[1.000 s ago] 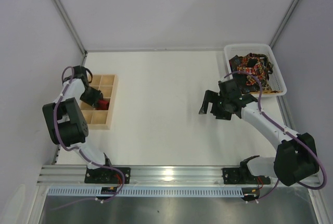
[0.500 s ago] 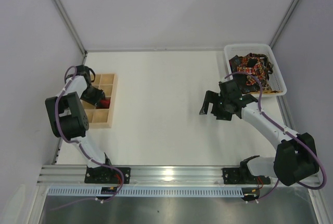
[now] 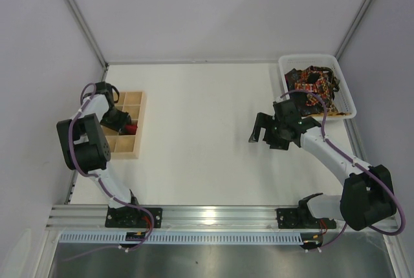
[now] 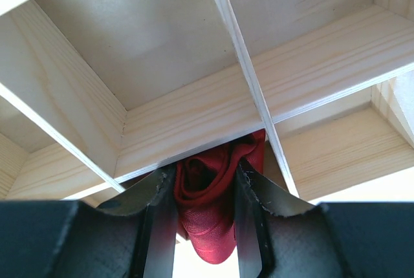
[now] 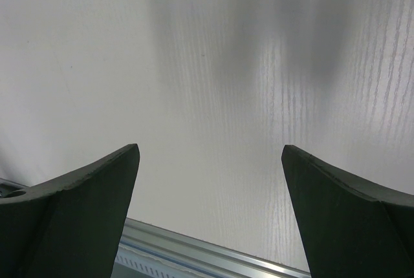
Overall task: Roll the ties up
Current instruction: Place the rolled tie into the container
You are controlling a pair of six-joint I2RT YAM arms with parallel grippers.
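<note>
My left gripper [image 3: 121, 123] is shut on the rolled plain red tie [image 4: 210, 200] and holds it down inside a compartment of the wooden divided box [image 3: 132, 137]; the red tie [image 3: 131, 127] shows just past the fingers in the top view. Its fingers [image 4: 158, 220] press the roll from both sides. Several dark patterned ties [image 3: 314, 87] lie piled in the white basket [image 3: 346, 94] at the back right. My right gripper [image 3: 259, 130] is open and empty, hovering above the bare table [image 5: 213, 64] left of the basket.
The wooden box's thin dividers [image 4: 239, 52] form several compartments around the red tie. The aluminium rail [image 3: 213, 216] runs along the table's near edge. White walls enclose the back and sides.
The left arm has shifted slightly over the box with the red tie still held. The right arm has barely moved.
</note>
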